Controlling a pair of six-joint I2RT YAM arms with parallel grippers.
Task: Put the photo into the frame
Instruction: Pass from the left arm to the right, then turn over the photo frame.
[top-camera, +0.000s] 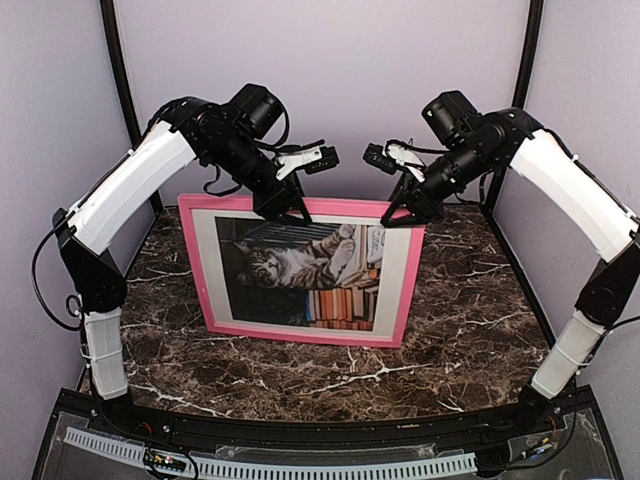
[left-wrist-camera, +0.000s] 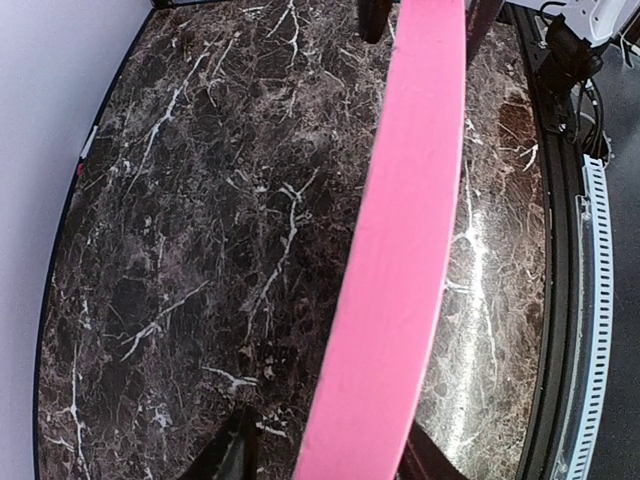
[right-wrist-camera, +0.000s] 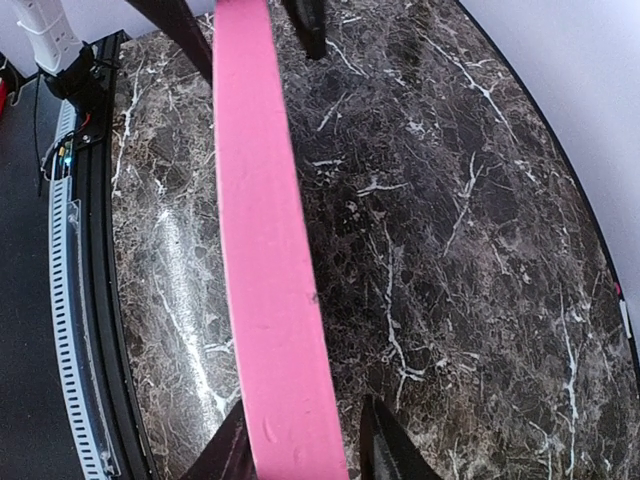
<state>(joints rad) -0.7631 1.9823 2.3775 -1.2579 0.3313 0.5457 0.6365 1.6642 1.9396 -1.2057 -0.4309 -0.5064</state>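
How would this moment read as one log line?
bright pink wooden picture frame: upright on marble table, white-bordered cat photo inside | left gripper, right gripper: straddling top edge | grip: unclear

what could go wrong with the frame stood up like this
The frame stands on its bottom edge on the table, with only the left tool and right tool straddling its top edge. If either loosens, it may tip over. The photo could also slip out if it sits loose.

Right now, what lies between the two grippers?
Only the bare pink top edge of the frame, spanning left gripper to right gripper; the top view shows it.
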